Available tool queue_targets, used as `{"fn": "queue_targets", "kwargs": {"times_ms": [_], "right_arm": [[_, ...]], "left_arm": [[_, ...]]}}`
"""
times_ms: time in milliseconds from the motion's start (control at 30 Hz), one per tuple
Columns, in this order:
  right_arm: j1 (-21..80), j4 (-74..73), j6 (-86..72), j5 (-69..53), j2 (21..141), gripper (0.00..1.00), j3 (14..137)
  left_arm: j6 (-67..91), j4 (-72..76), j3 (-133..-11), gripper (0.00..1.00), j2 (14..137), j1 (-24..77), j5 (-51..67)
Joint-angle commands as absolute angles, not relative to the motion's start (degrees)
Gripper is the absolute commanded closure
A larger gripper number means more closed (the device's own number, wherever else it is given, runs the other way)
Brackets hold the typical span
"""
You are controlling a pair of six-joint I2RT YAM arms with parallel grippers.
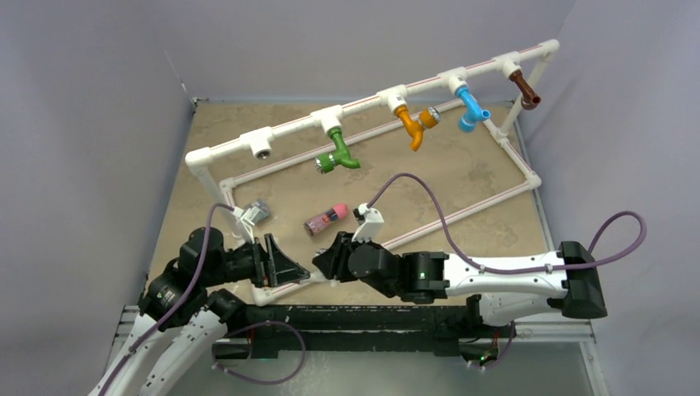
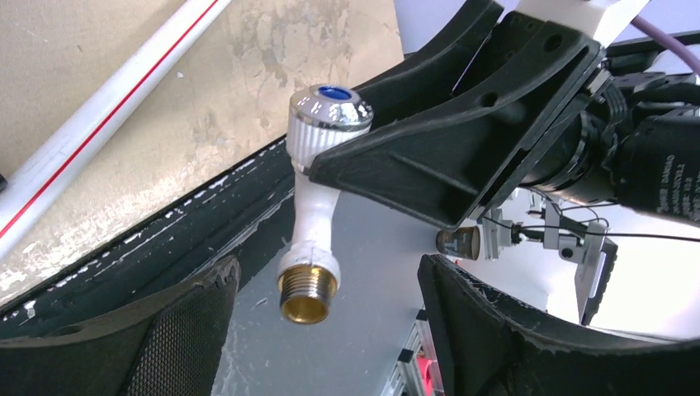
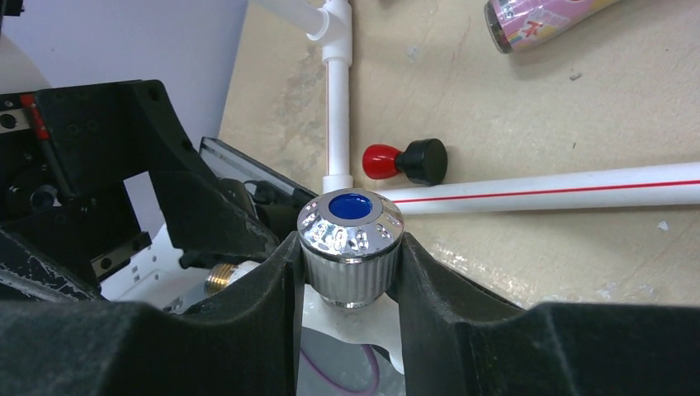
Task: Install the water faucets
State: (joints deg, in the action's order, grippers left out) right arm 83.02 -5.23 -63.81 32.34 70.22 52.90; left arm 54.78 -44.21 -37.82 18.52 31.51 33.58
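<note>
status: four outlets on the raised far rail of the white pipe frame (image 1: 363, 103) carry water faucets: green faucet (image 1: 337, 158), orange faucet (image 1: 411, 125), blue faucet (image 1: 471, 110) and brown faucet (image 1: 524, 89), in that order away from the frame's left end

the leftmost t-fitting (image 1: 262, 152) on that rail is bare, its socket open

the white faucet (image 2: 315, 206) is not yet installed; it is held in the air above the frame's near rail, close to the near-left corner

the right gripper (image 3: 349, 247) is clamped on its chrome knob, brass thread toward the left gripper (image 2: 326, 276), whose jaws stand apart, one either side of that thread, touching nothing

remaining, by judgement: carry the white faucet to the bare fitting and screw it in
</note>
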Motion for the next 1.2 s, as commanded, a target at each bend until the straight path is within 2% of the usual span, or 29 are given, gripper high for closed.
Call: {"fn": "queue_targets", "kwargs": {"times_ms": [0, 400, 567, 633, 700, 733, 800, 967, 1000, 1067, 1167], "right_arm": [[83.6, -4.9, -67.3, 36.6, 70.7, 1.00, 56.6], [83.6, -9.8, -70.5, 38.3, 75.4, 1.00, 61.9], [83.6, -10.5, -70.6, 38.2, 76.6, 1.00, 63.3], [83.6, -10.3, -70.5, 38.0, 76.8, 1.00, 63.3], [83.6, -10.0, -70.5, 37.9, 77.0, 1.00, 63.4], [83.6, -10.0, -70.6, 37.7, 77.1, 1.00, 63.4], [83.6, -10.1, -70.7, 37.7, 77.1, 1.00, 63.4], [83.6, -9.4, -70.7, 37.2, 76.3, 1.00, 62.3], [83.6, -9.0, -70.7, 37.1, 76.0, 0.95, 62.0], [83.6, -8.2, -70.8, 36.6, 75.0, 0.68, 61.0], [83.6, -6.5, -70.8, 36.3, 72.2, 0.39, 58.3]], "left_arm": [[56.9, -41.5, -38.1, 0.24, 19.0, 31.2, 32.8], [57.5, -40.5, -36.0, 0.38, 19.1, 31.2, 32.6], [57.3, -40.4, -35.7, 0.49, 19.3, 31.2, 32.9], [57.2, -40.1, -35.6, 0.55, 19.4, 31.2, 33.0], [57.2, -39.8, -35.5, 0.65, 19.6, 31.2, 33.3], [57.1, -39.5, -35.3, 0.74, 19.7, 31.2, 33.7], [57.0, -39.2, -35.1, 0.99, 19.8, 31.2, 34.1], [56.5, -39.2, -35.4, 1.00, 19.3, 31.2, 33.4], [56.5, -39.2, -35.5, 1.00, 19.1, 31.1, 33.2], [56.6, -39.0, -35.4, 1.00, 18.8, 31.2, 33.0], [57.4, -38.3, -34.8, 1.00, 17.8, 31.2, 33.4]]}}
